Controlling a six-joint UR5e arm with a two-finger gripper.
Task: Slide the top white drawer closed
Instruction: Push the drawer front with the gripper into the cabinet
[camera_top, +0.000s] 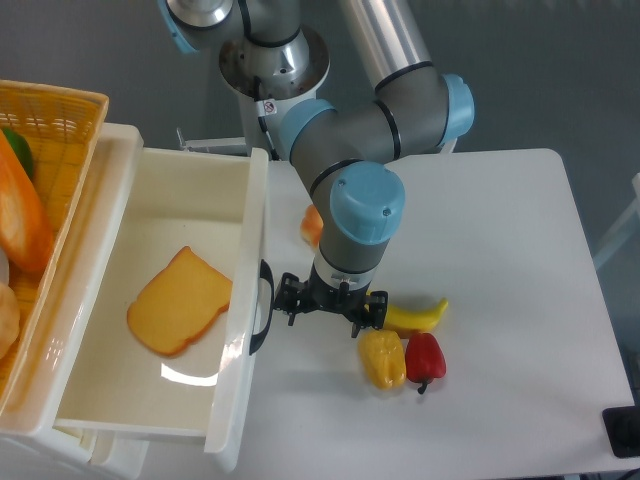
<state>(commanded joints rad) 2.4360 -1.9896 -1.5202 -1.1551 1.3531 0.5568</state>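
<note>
The wide, shallow glossy white plastic drawer (170, 300), the upper one of the white cabinet, is standing pulled well out over the left side of the white bench (500, 300). Its front panel carries a black arched handle (262, 306) that is facing the arm. A flat slice of yellow-orange toy bread (180, 302) is lying on the drawer floor. The grey and light-blue arm is reaching down from the top of the view, and its black two-finger hand (330, 305) is hanging low just beside the handle, on the bench side of the drawer front; whether it is touching the handle cannot be told. The fingers are pointing downward and the hand is standing wide open. Just beside the hand are lying a yellow banana (415, 316), a yellow bell pepper (383, 360) and a red bell pepper (425, 360). An orange woven basket (70, 120) is sitting on the cabinet top at the far left.
</note>
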